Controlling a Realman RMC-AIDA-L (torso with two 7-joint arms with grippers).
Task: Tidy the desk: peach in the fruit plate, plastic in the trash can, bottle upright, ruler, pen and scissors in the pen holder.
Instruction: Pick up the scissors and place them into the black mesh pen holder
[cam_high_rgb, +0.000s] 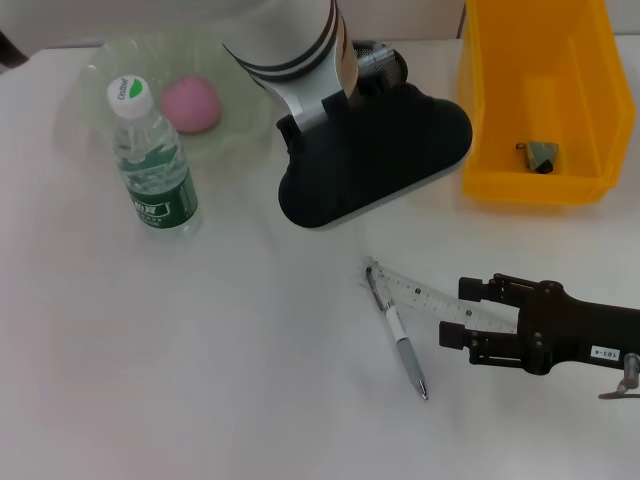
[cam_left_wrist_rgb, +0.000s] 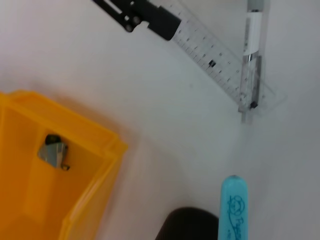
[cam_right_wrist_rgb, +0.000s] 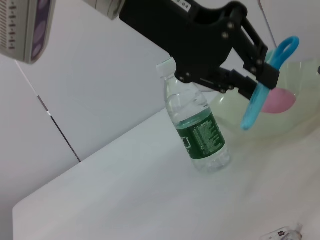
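My left gripper (cam_right_wrist_rgb: 257, 75) is shut on blue-handled scissors (cam_right_wrist_rgb: 260, 97) and holds them in the air; in the head view my own left arm (cam_high_rgb: 370, 150) hides it. The scissors' blade cover shows in the left wrist view (cam_left_wrist_rgb: 233, 207). My right gripper (cam_high_rgb: 465, 312) is open low over the table, its fingers on either side of the clear ruler (cam_high_rgb: 425, 293). A pen (cam_high_rgb: 398, 330) lies across the ruler's far end. The bottle (cam_high_rgb: 152, 160) stands upright. The pink peach (cam_high_rgb: 190, 103) lies in the clear plate (cam_high_rgb: 100, 75).
A yellow bin (cam_high_rgb: 480, 110) at the back right holds a small grey scrap (cam_high_rgb: 541, 155). A dark cylinder (cam_high_rgb: 378, 62), partly hidden behind my left arm, stands beside the bin. The white table (cam_high_rgb: 200, 350) shows bare at the front left.
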